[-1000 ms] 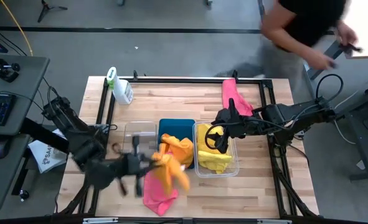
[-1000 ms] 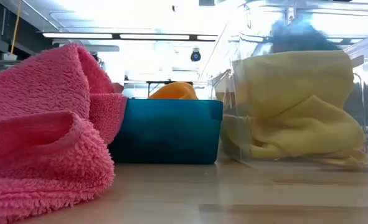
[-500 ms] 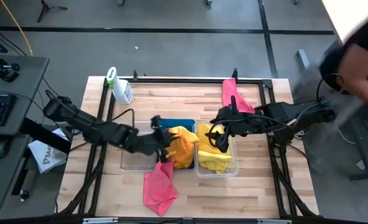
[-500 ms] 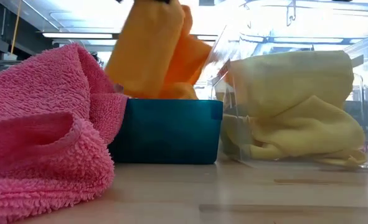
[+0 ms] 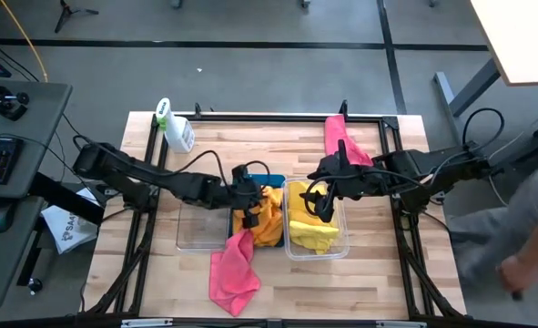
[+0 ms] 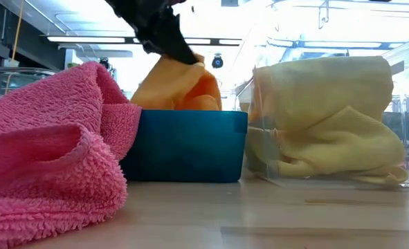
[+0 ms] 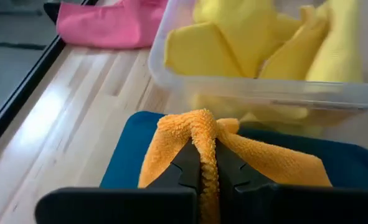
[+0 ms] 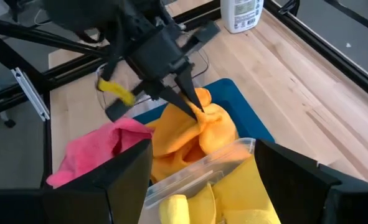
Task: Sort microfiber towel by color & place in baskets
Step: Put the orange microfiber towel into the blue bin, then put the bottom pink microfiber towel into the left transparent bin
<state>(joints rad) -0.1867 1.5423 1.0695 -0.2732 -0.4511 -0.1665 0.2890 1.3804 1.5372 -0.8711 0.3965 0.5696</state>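
Over the blue basket: left gripper [image 5: 248, 193] pinches a ridge of orange towel [image 5: 261, 217], fingers closed tight on the fold; cloth bunched in and over the basket.
Blue basket [image 5: 270, 180]: middle bin of the row, mostly hidden under orange cloth; only its far edge shows from above.
Clear basket, right of blue [image 5: 341, 239]: packed w/ yellow towels [image 5: 309, 226]; touches the blue one's wall.
Clear basket, left of blue [image 5: 198, 228]: looks empty.
Right gripper [image 5: 316, 202]: hovers above the yellow bin, just right of blue basket; fingers spread apart, nothing held.
Pink towel, near [image 5: 232, 273]: on table at the blue basket's front-left corner, one corner reaching up by the orange cloth.
Pink towel, far [image 5: 341, 138]: behind the blue basket, to the right, by the table frame.
Spray bottle [image 5: 175, 128]: well behind-left of blue basket; not part of the job.
Step, my read: dropping orange into blue bin.
Doing it well: lower till cloth sits inside the walls, then let go; orange must stay inside the front rim, so release toward the back. Lift straight up after, so fibres don't drag it out. Keep clear of the pink corner.
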